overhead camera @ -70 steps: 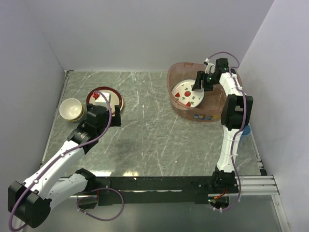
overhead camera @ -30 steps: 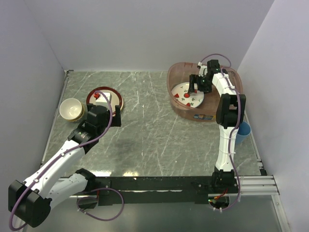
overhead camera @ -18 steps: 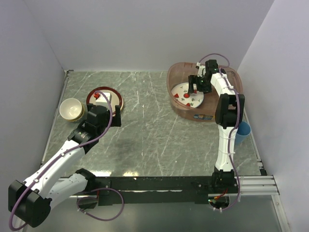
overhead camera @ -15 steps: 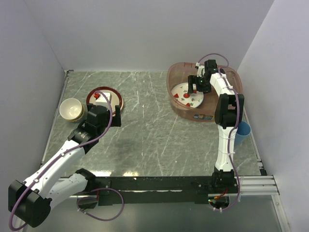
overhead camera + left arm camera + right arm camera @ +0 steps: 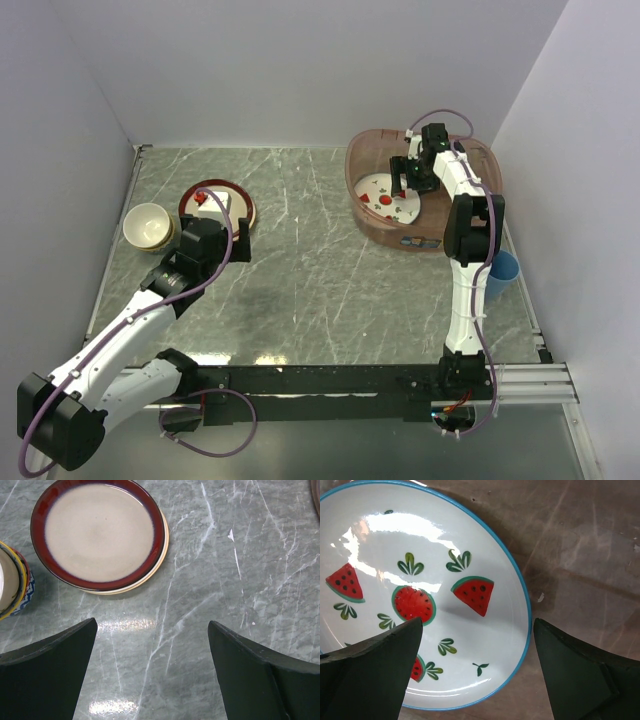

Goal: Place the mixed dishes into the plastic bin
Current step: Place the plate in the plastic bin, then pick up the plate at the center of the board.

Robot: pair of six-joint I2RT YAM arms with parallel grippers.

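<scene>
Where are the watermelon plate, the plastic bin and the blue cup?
watermelon plate (image 5: 440,587): right wrist view, white centre.
plastic bin (image 5: 352,182): top external view, left wall.
blue cup (image 5: 505,270): top external view, visible side.

You are seeing the white watermelon plate (image 5: 420,595) lying flat in the pinkish plastic bin (image 5: 370,152), far right. The red-rimmed dish (image 5: 97,532) is sitting on a pale plate (image 5: 150,572) at left, with the cream bowl (image 5: 147,225) just beside them. The light blue cup (image 5: 503,268) is sitting near the bin.
</scene>
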